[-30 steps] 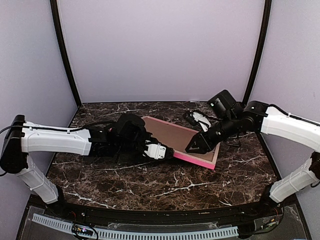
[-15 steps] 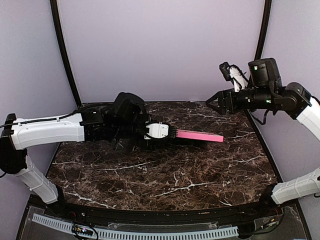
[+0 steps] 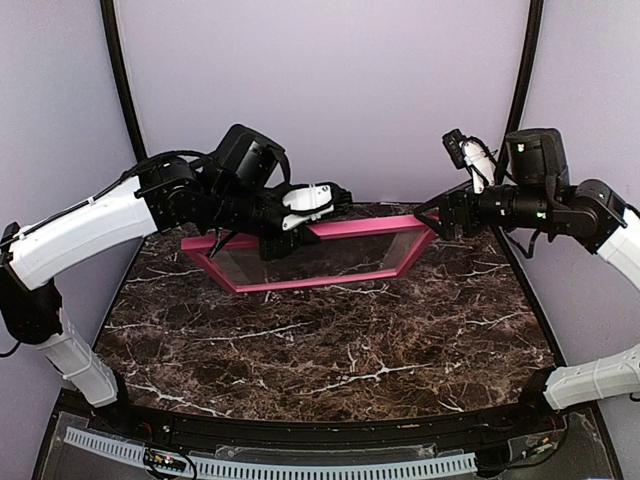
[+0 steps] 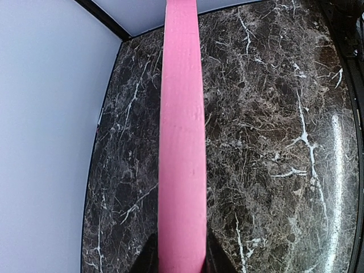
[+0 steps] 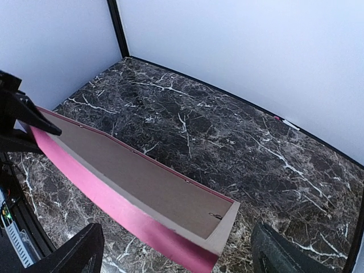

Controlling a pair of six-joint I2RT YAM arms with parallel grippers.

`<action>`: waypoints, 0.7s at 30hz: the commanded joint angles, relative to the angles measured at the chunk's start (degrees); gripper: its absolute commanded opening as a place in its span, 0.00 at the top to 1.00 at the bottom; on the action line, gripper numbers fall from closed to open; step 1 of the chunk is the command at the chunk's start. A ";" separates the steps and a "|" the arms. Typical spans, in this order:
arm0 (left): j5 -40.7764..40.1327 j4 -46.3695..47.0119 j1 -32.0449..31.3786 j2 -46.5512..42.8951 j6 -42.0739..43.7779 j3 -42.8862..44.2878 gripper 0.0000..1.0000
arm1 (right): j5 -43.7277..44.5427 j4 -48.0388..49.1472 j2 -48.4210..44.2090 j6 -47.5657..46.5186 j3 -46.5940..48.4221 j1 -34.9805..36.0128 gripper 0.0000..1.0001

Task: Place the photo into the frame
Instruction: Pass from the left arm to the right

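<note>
From above, my worry is the hold. The left gripper [image 3: 325, 205] is clamped on the upper rail of the frame [image 3: 320, 281]. The frame is tipped up on edge over the table [image 3: 350, 370], and I can't tell whether its lower rail touches the marble. One pinch on a thin rail of something this wide looks likely to let it swing or slide through the fingers. The left arm reaches in high from the frame's left, elbow raised, wrist bent down over the rail. The right gripper [image 3: 428, 215] sits just beside the frame's right corner with its jaws spread wide, gripping nothing, so that end has no support. The right arm is stretched level towards that corner.

In the left wrist view the pink rail runs straight out from between the fingers [image 4: 149, 257], which press on both of its sides. If the grip is off the frame's balance, I'd expect the far end to sag.

In the right wrist view the frame's corner lies in the gap between the open fingers [image 5: 74, 250] without touching them. A careless close could knock it. The backing panel [image 5: 142, 182] sits inside the frame and could drop out if it is loose. I can't find the photo in any view, so it may be behind that panel or out of sight.
</note>
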 commanded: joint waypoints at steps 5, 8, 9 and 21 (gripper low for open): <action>6.23 -5.58 2.98 -1.22 -4.23 6.72 1.00 | -9.68 -1.57 4.64 -8.96 5.35 -0.15 0.06; 8.38 -7.36 3.54 -1.10 -3.17 7.53 1.00 | -10.87 -4.81 7.79 -11.77 9.12 0.27 0.06; 8.57 -8.08 3.66 -1.03 -2.89 7.67 1.00 | -10.34 -5.86 9.30 -12.63 10.44 0.71 0.06; 12.54 -15.86 5.37 2.57 -1.09 14.99 1.00 | -6.00 -14.49 18.31 -21.91 21.48 8.59 0.06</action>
